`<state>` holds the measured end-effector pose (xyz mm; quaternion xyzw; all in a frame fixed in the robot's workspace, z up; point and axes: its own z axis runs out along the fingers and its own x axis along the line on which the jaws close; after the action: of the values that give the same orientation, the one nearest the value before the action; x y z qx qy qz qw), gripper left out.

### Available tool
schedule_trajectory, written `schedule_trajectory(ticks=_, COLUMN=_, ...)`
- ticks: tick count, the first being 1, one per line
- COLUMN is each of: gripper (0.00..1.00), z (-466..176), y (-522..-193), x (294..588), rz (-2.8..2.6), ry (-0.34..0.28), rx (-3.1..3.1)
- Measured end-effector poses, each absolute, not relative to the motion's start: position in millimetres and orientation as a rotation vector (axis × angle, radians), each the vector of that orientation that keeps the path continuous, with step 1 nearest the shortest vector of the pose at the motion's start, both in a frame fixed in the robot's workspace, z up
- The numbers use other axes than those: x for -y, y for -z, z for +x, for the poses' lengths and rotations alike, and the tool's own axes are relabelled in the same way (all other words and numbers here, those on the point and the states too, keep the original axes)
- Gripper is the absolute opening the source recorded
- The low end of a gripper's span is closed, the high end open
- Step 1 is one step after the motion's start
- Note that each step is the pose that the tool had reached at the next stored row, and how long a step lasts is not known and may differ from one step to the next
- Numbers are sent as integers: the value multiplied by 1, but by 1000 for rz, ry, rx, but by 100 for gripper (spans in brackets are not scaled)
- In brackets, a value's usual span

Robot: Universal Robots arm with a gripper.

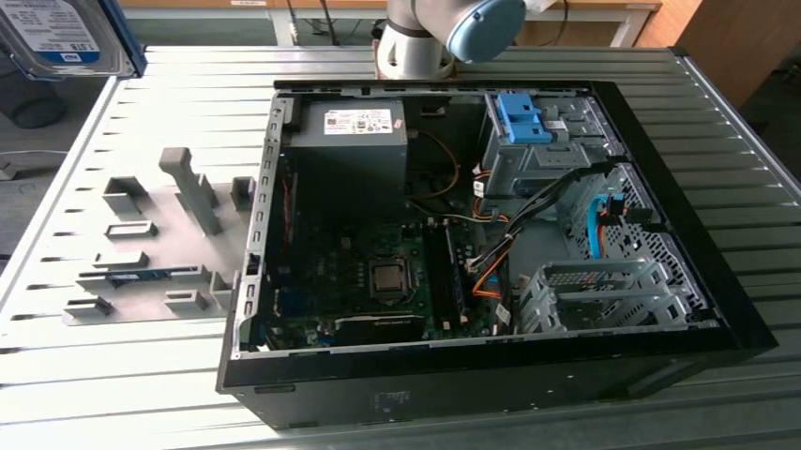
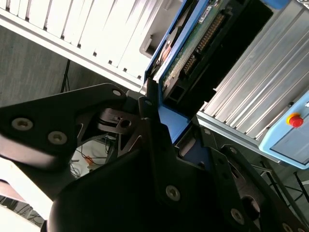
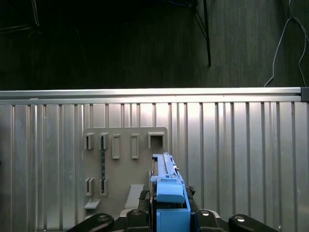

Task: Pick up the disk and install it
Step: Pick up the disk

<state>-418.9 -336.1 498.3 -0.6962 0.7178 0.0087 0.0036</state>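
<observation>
The disk (image 1: 56, 33) hangs high at the exterior view's upper left; its silver face, white-and-blue label and blue caddy edge show. In the first wrist view the disk (image 3: 168, 186) stands edge-on above the ribbed table, with my gripper (image 3: 169, 215) shut on its blue caddy. In the second wrist view the black fingers (image 2: 149, 104) clamp the caddy, and the disk's (image 2: 193, 46) green circuit-board underside shows. Below the disk in the first wrist view lies a grey slotted holder plate (image 3: 125, 159).
An open computer case (image 1: 701, 272) lies on the ribbed metal table (image 1: 188, 375). Inside are a power-supply box (image 1: 351, 131), a drive cage with a bare blue bracket (image 1: 523, 117) and a silver drive cage (image 1: 601, 295). The grey holder plate (image 1: 163, 234) sits beside the case. The arm's base (image 1: 426, 42) stands behind.
</observation>
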Motion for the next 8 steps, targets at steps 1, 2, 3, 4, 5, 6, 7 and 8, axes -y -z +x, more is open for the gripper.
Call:
schedule_trajectory(ticks=1, gripper=37, z=-418, y=-498, x=336, rz=-2182, ry=-27, rx=-2250)
schedule_trajectory(ticks=2, gripper=37, z=-416, y=-498, x=336, rz=-2182, ry=-27, rx=-2250)
schedule_trajectory(ticks=3, gripper=37, z=-414, y=-498, x=336, rz=-2182, ry=-27, rx=-2250)
schedule_trajectory(ticks=4, gripper=37, z=-412, y=-498, x=336, rz=-2182, ry=-27, rx=-2250)
schedule_trajectory(ticks=5, gripper=37, z=-410, y=-498, x=336, rz=-2182, ry=-27, rx=-2250)
schedule_trajectory(ticks=6, gripper=37, z=-408, y=-498, x=336, rz=-2182, ry=-27, rx=-2250)
schedule_trajectory(ticks=7, gripper=37, z=-406, y=-498, x=336, rz=-2182, ry=-27, rx=-2250)
schedule_trajectory(ticks=8, gripper=37, z=-404, y=-498, x=336, rz=-2182, ry=-27, rx=-2250)
